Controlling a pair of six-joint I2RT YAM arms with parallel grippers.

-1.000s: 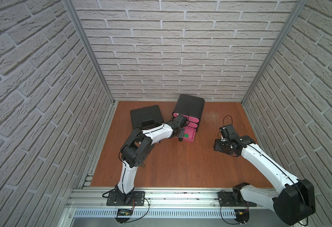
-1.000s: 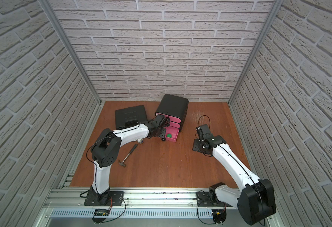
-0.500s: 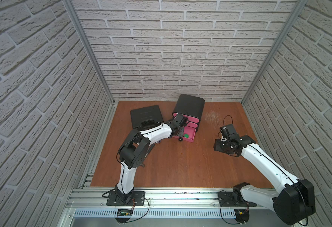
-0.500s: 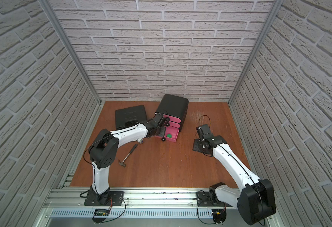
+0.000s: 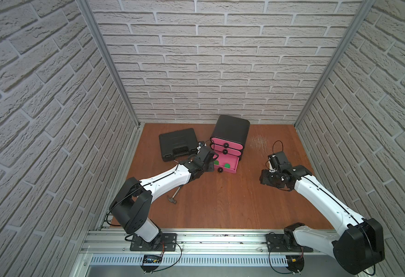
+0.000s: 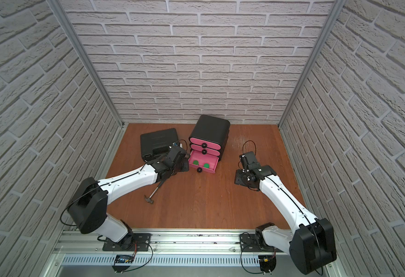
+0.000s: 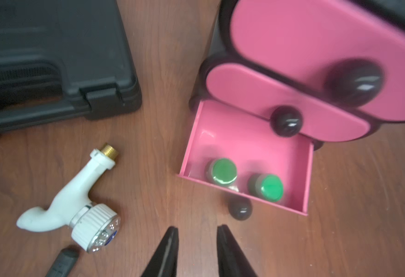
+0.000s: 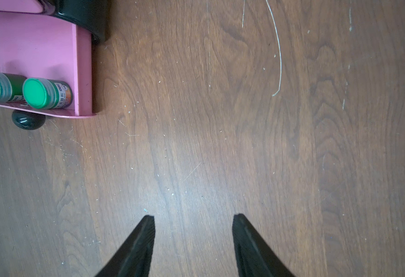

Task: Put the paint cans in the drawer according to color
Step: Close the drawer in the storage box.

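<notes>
Your left tool (image 7: 197, 227) and right tool (image 8: 193, 217) each hung with jaws apart, gripping nothing, over the scratched brown wood-grain worktop (image 8: 220, 132). Beyond them, two green-lidded paint cans (image 8: 37, 92) stood side by side in the open bottom pink drawer (image 8: 35, 45). You couldn't reliably read their label print. White brick-pattern walls (image 5: 220, 72) enclosed the room.

Two green paint cans (image 6: 196, 162) lie in the open drawer (image 6: 202, 157)

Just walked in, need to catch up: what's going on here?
Two robot arms are sorting paint jars into a small chest. Two green-lidded jars sit in its open bottom drawer; the upper two drawers are shut. The left tool hovers empty in front of that drawer. The right tool hangs open over the table, holding nothing.
</notes>
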